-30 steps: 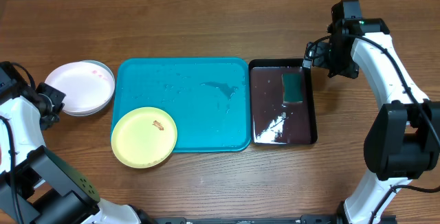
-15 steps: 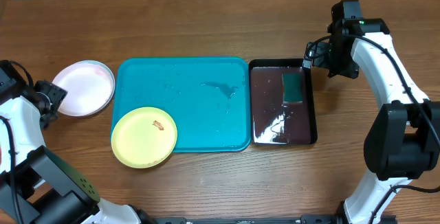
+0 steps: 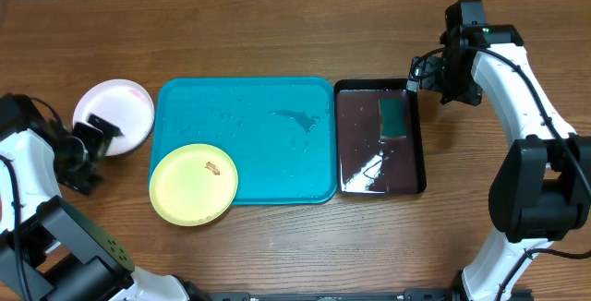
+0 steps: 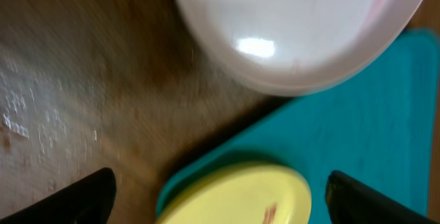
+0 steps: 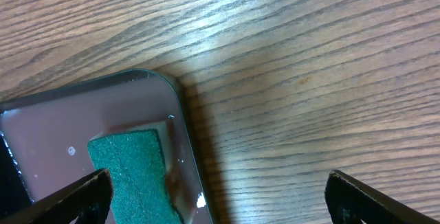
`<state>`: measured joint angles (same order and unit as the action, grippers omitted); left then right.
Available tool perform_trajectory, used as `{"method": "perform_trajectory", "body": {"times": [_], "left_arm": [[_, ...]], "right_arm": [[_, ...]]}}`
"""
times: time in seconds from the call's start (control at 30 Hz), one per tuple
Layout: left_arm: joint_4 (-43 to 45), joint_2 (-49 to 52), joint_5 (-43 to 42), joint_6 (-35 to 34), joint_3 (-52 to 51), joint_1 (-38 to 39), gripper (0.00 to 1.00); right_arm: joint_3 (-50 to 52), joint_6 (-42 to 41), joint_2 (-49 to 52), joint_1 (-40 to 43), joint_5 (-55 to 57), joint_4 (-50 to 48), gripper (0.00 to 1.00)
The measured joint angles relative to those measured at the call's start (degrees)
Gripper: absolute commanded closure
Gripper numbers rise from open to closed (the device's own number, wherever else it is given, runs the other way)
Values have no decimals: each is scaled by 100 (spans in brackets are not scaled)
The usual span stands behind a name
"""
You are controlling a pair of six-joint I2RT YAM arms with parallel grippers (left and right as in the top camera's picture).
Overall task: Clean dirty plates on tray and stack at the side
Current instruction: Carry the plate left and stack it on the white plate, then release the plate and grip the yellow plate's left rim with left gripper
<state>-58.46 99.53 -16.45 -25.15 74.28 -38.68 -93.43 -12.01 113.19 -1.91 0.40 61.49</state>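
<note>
Overhead view is showing the empty, wide-open left claw (image 3: 97, 135) sitting left of the smeared yellow plate (image 3: 193, 184) on the tray (image 3: 268, 153), way nearer than the open right claw (image 3: 420, 73).

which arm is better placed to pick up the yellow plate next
Probably the left arm: its open jaws sit by the white plate, close to the yellow plate at the tray's near corner. The right arm is far off, by the black tray's sponge.
</note>
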Motion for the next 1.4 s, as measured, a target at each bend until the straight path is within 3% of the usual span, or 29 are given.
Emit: {"method": "perform_trajectory", "body": {"times": [0.27,0.4,0.53,0.7,0.87,1.07,1.27,1.4], "left_arm": [[-1419,-153,-542,949,-83,46,19],[-1565,-876,-610,1143,-409,177,19],[-1687,-2190,-610,1174,-881,575,10],[-1832,-3569,-332,603,-1290,1360,5],[-1943,-4240,28,-308,-1464,1923,0],[-1917,-4325,876,-970,-1541,2072,0],[-1600,-4054,1766,-1152,-1720,2072,2],[-1475,-3565,1886,-1202,-1790,2072,2]], "right_arm": [[0,0,0,0,-2,2,0],[0,-2,0,0,-2,4,0],[0,0,0,0,0,4,0],[0,0,0,0,-2,4,0],[0,0,0,0,-2,4,0],[0,-2,0,0,0,4,0],[0,-2,0,0,0,4,0],[0,-2,0,0,0,4,0]]}}
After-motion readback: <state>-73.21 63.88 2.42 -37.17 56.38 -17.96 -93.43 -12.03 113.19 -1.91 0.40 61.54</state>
